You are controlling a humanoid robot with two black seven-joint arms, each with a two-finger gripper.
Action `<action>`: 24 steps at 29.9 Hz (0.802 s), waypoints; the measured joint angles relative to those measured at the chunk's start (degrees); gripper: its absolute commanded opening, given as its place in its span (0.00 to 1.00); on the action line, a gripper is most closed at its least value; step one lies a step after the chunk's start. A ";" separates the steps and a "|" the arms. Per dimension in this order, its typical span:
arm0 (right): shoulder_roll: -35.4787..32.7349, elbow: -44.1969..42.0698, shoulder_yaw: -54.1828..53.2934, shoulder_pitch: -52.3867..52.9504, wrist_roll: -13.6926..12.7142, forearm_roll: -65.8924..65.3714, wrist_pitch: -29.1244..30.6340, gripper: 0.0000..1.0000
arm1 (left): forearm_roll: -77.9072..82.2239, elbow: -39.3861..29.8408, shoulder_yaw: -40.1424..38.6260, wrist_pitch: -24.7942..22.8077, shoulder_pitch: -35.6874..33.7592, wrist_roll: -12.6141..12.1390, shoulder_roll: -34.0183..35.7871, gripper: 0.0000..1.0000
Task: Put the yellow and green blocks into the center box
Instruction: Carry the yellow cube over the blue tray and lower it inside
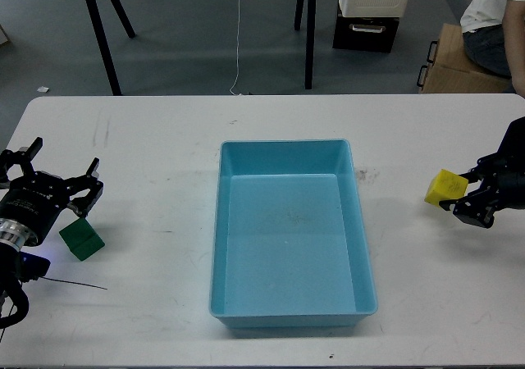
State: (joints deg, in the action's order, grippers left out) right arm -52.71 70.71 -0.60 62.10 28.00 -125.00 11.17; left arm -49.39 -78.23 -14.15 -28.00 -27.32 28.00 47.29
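Note:
A yellow block [445, 187] is held in my right gripper [459, 190], lifted above the white table at the right, right of the blue box [289, 236]. The gripper is shut on the block. A green block [81, 240] lies on the table at the left. My left gripper [51, 182] is open just behind and above the green block, its fingers [89, 190] spread wide. The box in the table's middle is empty.
The white table [164, 156] carries the box and the green block. A thin black cable [74, 284] lies near my left arm. Beyond the far edge stand black stand legs, boxes and a seated person at the top right.

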 measured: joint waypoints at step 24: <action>28.96 1.29 13.69 22.47 0.00 5.21 2.32 0.06 | 0.00 0.09 0.00 0.00 -0.12 0.00 0.70 1.00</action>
State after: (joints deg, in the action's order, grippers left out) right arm -23.75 71.99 13.09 84.57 28.00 -119.79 13.49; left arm -49.39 -78.14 -14.15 -28.00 -27.44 28.00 47.99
